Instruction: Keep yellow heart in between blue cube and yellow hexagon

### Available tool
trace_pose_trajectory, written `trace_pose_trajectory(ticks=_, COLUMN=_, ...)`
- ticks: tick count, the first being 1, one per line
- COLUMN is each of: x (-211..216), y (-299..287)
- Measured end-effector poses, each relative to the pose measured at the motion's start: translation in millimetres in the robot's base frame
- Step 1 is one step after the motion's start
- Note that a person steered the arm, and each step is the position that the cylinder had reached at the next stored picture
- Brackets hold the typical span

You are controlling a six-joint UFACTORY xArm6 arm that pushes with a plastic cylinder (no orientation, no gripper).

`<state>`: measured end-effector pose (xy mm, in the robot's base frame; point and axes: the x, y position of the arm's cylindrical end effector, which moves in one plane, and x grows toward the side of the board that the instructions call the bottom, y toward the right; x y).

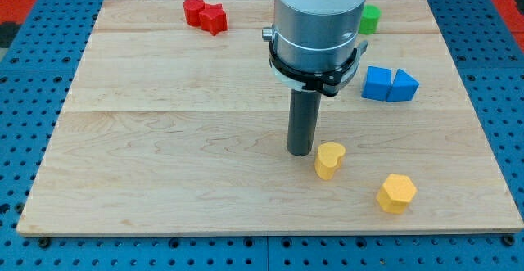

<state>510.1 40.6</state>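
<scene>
The yellow heart (pixel 329 160) lies on the wooden board toward the view's lower right. The yellow hexagon (pixel 397 193) lies to its lower right, a short gap away. The blue cube (pixel 377 83) sits at the view's right, touching a blue triangular block (pixel 403 85) on its right side. My tip (pixel 300 151) rests on the board just left of the yellow heart, very close to it or touching; I cannot tell which. The heart lies below and left of the blue cube.
Two red blocks (pixel 205 14) sit together at the view's top left. A green block (pixel 370 19) shows at the view's top, partly hidden behind the arm's body (pixel 318 25). The wooden board (pixel 164 140) lies on a blue pegboard surface.
</scene>
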Motion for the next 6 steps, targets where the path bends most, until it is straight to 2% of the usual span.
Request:
trace_pose_trajectory(ticks=1, x=21, y=-42)
trace_pose_trajectory(ticks=2, x=24, y=3)
trace_pose_trajectory(ticks=3, x=19, y=87)
trace_pose_trajectory(ticks=4, x=12, y=101)
trace_pose_trajectory(ticks=5, x=-34, y=88)
trace_pose_trajectory(ticks=6, x=-38, y=179)
